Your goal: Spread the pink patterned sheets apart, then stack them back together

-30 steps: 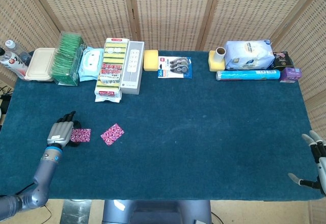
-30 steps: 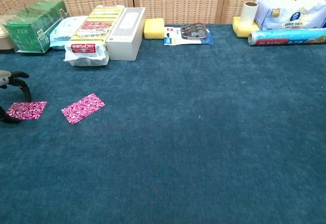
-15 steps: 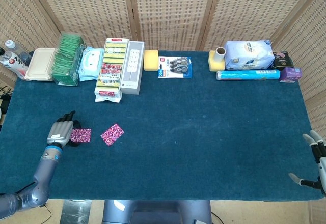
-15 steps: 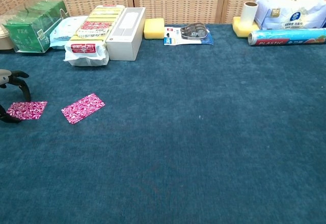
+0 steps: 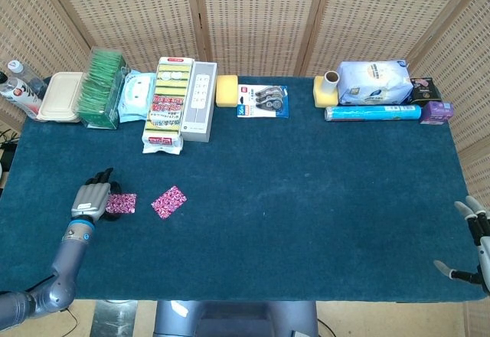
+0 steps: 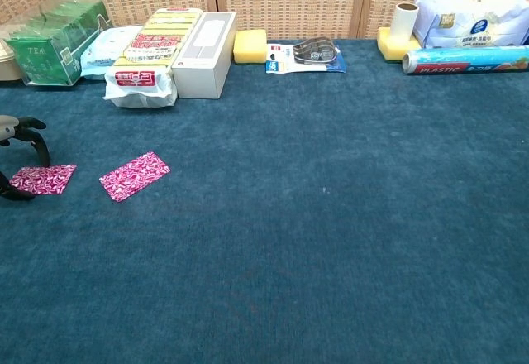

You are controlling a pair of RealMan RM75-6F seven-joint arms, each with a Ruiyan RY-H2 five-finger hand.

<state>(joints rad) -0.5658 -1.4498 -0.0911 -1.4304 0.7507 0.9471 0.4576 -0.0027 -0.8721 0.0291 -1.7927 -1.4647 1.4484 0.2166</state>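
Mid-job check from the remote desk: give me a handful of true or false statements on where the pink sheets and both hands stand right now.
1. The two pink sheets lie apart on the table. True: left sheet, right sheet, blue cloth between them.
2. The left hand is at the left sheet. True.
3. The right hand holds a sheet. False: it holds nothing, fingers apart, at the table's far right edge.
4. The sheets are stacked. False: not yet.
5. The right sheet lies on the white box. False: it lies on the table.
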